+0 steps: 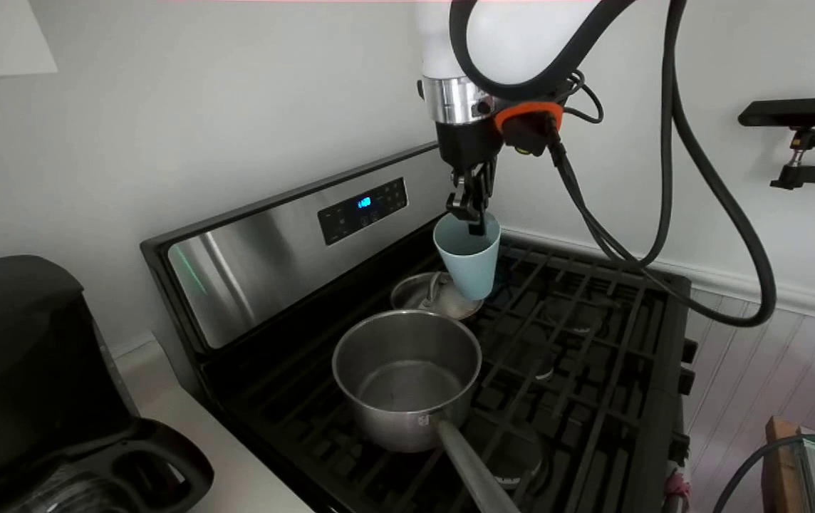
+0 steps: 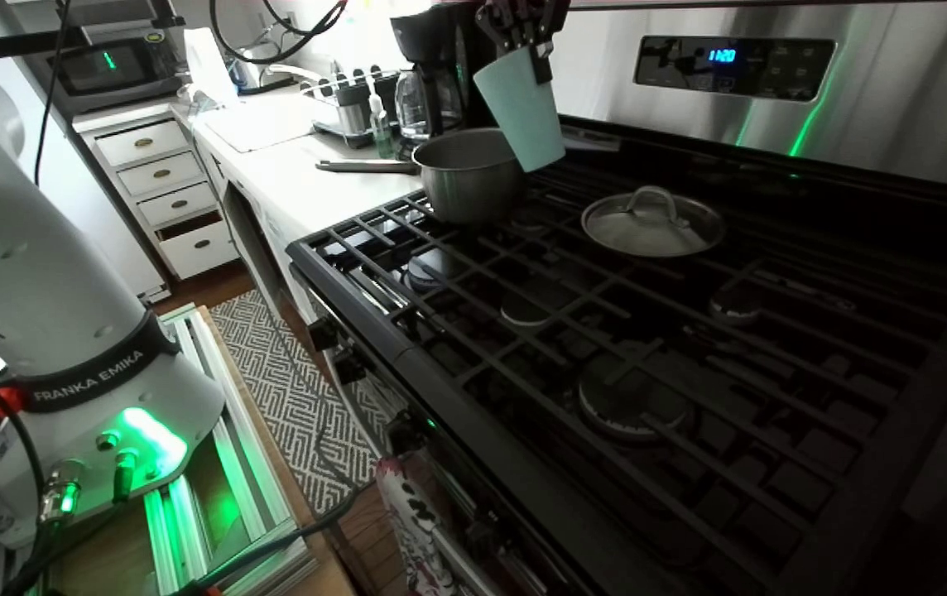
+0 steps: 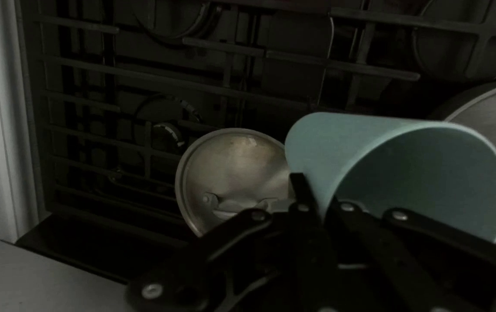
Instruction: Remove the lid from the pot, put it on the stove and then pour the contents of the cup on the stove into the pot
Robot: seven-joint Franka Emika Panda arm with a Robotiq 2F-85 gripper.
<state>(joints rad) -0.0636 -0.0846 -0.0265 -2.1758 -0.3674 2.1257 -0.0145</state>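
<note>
Cup [image 1: 470, 272], tilted, hangs mid-frame in an exterior view, its wall pinched by my gripper [image 1: 474, 222]; pot [image 1: 400, 429] stands lower centre.

Near the stove's [image 2: 647, 323] back edge, you see only some of the lid [image 1: 411, 291] in an exterior view, because the cup [image 1: 471, 269] and the pot [image 1: 393, 427] cover bits of it. In the wrist view, your gripper [image 3: 319, 197] and the cup hide part of it too. By the edge next to the counter [image 1: 236, 474], the pot's handle [image 1: 469, 463] runs off the bottom of an exterior view. The wrist view's right side chops off the pot. It's light enough inside the cup for you to see its bare wall. Over the back edge, the little signs [image 2: 780, 51] around the blue clock [image 2: 722, 56] are too tiny to read.
</note>
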